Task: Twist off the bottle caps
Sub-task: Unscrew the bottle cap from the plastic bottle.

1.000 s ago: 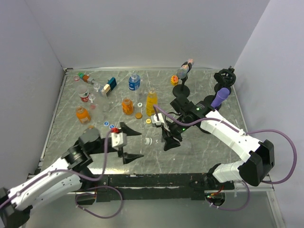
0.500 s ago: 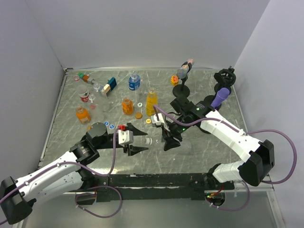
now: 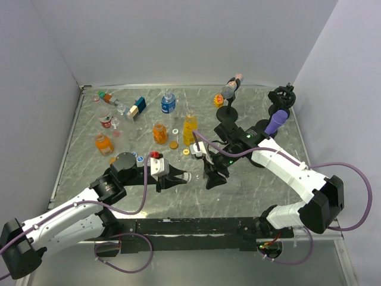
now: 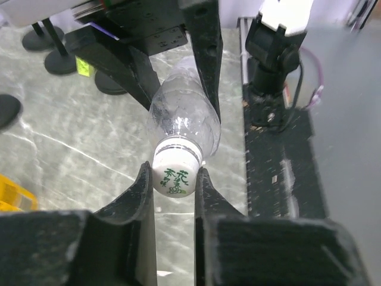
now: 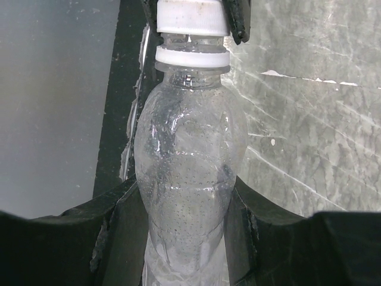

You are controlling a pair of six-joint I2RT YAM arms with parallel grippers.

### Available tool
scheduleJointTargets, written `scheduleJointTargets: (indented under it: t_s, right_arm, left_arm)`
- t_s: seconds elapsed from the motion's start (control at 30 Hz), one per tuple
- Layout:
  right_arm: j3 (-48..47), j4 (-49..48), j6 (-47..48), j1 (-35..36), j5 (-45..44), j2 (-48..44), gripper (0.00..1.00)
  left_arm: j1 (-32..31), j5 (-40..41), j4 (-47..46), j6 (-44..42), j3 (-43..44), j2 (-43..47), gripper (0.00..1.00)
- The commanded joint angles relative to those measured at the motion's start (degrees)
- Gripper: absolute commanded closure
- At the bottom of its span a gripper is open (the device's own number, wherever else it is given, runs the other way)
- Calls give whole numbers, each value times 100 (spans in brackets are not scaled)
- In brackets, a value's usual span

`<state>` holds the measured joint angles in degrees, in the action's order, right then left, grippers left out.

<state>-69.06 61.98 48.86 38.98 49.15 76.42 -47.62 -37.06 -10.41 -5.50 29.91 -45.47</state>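
Note:
A clear bottle (image 5: pixel 190 161) lies level above the table between my two grippers. My right gripper (image 5: pixel 187 202) is shut on its body (image 4: pixel 181 116). Its white bottle cap (image 4: pixel 174 174), printed with green characters, sits pinched between the fingers (image 4: pixel 144 185) of my left gripper (image 4: pixel 174 171), which is shut on it. From above, the cap (image 3: pixel 186 176) shows at the left gripper's (image 3: pixel 183 177) tips, with the right gripper (image 3: pixel 211 174) just to its right. The cap (image 5: pixel 192 16) still sits on the neck.
Farther back stand a yellow bottle (image 3: pixel 190 129), two orange bottles (image 3: pixel 159 132) (image 3: pixel 103 143) and a blue-label bottle (image 3: pixel 168 103). Loose caps (image 3: pixel 173 144) lie near them. A clear bottle with a red label (image 3: pixel 106 122), toy blocks (image 3: pixel 136 107) and black stands (image 3: pixel 229 101) sit at the back.
My left gripper has moved right to the bottle's neck and shut from wide open onto the white cap. The right arm has held the bottle still.

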Motion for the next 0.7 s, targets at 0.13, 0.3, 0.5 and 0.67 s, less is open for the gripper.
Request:
scheduleJointTargets:
  t_s: [0.13, 0.3, 0.5, 0.67]
  right_arm:
    - [-55, -247, -43, 13, -124, -22, 72]
    - [-73, -274, -78, 13, -212, 65, 72]
    - [-117, -247, -96, 22, -239, 101, 73]
    - [32, -344, -122, 22, -318, -31, 72]
  left_arm:
    - [-11, 777, 80, 4024, 339, 101, 99]
    - [-11, 710, 366, 7179, 437, -356, 99]
    - [-116, 1023, 721, 9285, 838, -893, 99]
    - [-125, 1236, 1481, 9137, 1561, -1253, 99]
